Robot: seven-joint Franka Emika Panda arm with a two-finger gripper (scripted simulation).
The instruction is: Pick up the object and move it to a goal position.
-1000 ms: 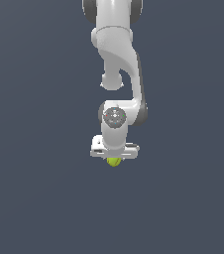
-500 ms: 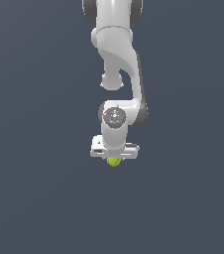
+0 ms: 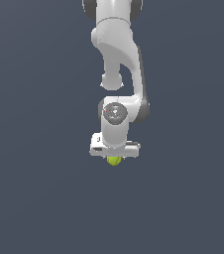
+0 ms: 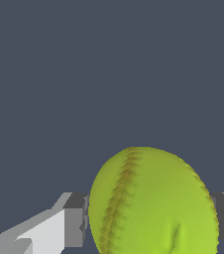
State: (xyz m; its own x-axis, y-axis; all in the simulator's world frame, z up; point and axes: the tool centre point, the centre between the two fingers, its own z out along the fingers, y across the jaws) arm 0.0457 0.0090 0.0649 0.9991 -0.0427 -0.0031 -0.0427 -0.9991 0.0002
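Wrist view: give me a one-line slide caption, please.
Close-up of the yellow-green stitched ball filling the gap between the pincer fingers, against a plain dark grey background.

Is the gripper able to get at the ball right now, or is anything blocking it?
Likely yes: the ball sits between the gripper's fingers, which flank it on both sides. Nothing visible blocks it.

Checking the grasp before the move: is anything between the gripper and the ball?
Nothing visible. The ball sits directly between the fingers of the gripper, which flank it on both sides. No goal marker shows in either view.
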